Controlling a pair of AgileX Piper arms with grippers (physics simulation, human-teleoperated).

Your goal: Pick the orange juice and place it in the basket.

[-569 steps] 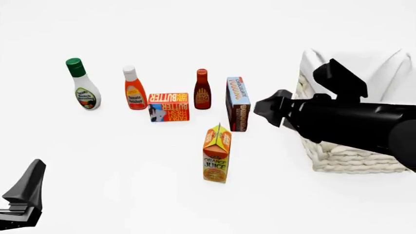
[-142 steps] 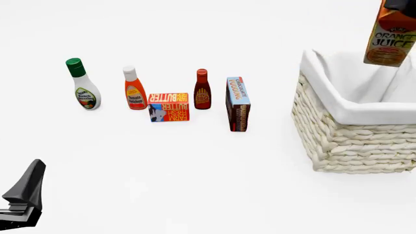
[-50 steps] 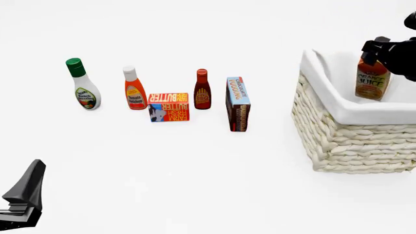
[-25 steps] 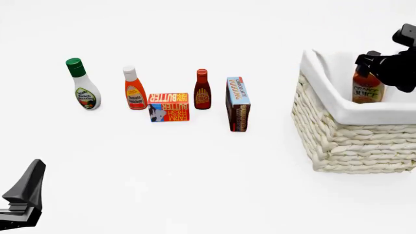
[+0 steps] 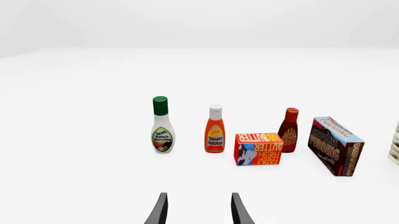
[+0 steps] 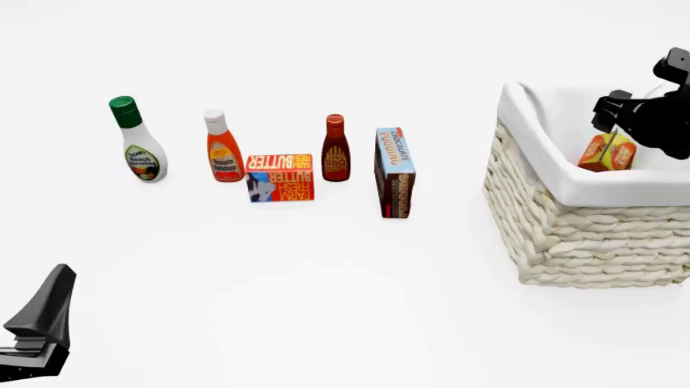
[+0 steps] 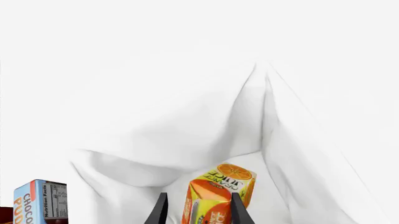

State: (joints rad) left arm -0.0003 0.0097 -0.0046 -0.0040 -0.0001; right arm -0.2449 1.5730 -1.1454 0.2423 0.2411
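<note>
The orange juice (image 6: 603,153) carton lies tilted inside the basket (image 6: 571,234), low against the white cloth lining, with only its upper part showing over the rim. My right gripper (image 6: 607,113) hovers just above it over the basket, open. In the right wrist view the orange juice (image 7: 215,198) leans on the lining (image 7: 187,130) beyond the spread fingertips (image 7: 160,211), free of them. My left gripper (image 6: 38,323) rests at the near left of the table, open and empty, with its fingers (image 5: 237,212) apart in the left wrist view.
A row of groceries stands left of the basket: ranch dressing bottle (image 6: 137,149), orange ketchup bottle (image 6: 223,149), butter box (image 6: 280,178), BBQ sauce bottle (image 6: 335,149) and chocolate pudding box (image 6: 395,171).
The carton went from hanging upright in my right gripper to lying tilted and lower inside the basket. The right gripper has let go of it. The left arm has not moved.
</note>
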